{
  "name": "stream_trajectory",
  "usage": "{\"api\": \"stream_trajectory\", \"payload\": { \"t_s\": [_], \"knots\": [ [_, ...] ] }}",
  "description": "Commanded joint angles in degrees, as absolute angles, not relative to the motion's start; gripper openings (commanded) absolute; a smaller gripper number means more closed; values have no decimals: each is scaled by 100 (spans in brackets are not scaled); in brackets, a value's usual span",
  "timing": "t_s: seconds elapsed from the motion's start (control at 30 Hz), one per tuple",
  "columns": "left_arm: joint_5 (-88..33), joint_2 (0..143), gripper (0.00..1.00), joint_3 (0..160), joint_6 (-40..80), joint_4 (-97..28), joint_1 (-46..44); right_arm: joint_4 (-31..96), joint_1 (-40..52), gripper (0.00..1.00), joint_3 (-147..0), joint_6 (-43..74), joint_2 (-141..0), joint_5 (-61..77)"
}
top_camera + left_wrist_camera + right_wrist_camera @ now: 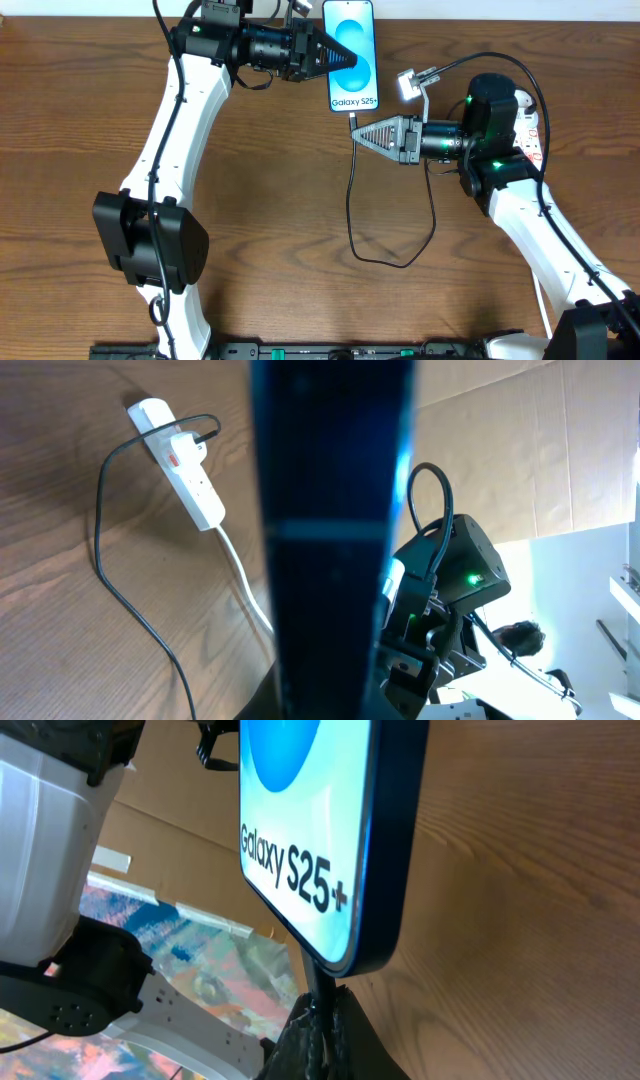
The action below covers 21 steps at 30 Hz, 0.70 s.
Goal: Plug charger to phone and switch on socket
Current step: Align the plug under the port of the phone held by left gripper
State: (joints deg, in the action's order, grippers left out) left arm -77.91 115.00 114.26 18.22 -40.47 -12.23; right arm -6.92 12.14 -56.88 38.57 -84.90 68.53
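The phone (350, 40) is held up above the far middle of the table with its light blue "Galaxy S25+" screen up. My left gripper (345, 57) is shut on it from the left. In the left wrist view the phone's dark edge (330, 510) fills the middle. My right gripper (362, 130) is shut on the charger plug (318, 982), and the plug's tip meets the phone's bottom edge (345, 955). I cannot tell how deep it sits. The black cable (352, 205) loops toward me and back right. The socket (180, 460) is a white strip, mostly hidden under my right arm in the overhead view (530, 125).
The wooden table (270, 200) carries only the cable loop in its middle. The socket's white cord (240, 575) runs off toward me. A small white clip-like part (410, 83) sticks out above my right wrist. Cardboard panels (530, 450) stand past the far edge.
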Motion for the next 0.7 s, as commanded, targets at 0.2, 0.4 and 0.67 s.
{"api": "stream_trajectory", "payload": {
  "t_s": [0.2, 0.4, 0.67],
  "knots": [
    [-8034, 11476, 7, 11542, 1806, -3951, -1223, -751, 1144, 1, -5765, 3918, -8390, 6941],
    [-8005, 11476, 7, 11542, 1767, -3948, -1223, -1052, 1129, 1, -5765, 4082, -8390, 7098],
    [-7994, 11476, 7, 11542, 1772, -3951, -1221, -1072, 1092, 1, -5765, 4156, -8390, 7109]
  ]
}}
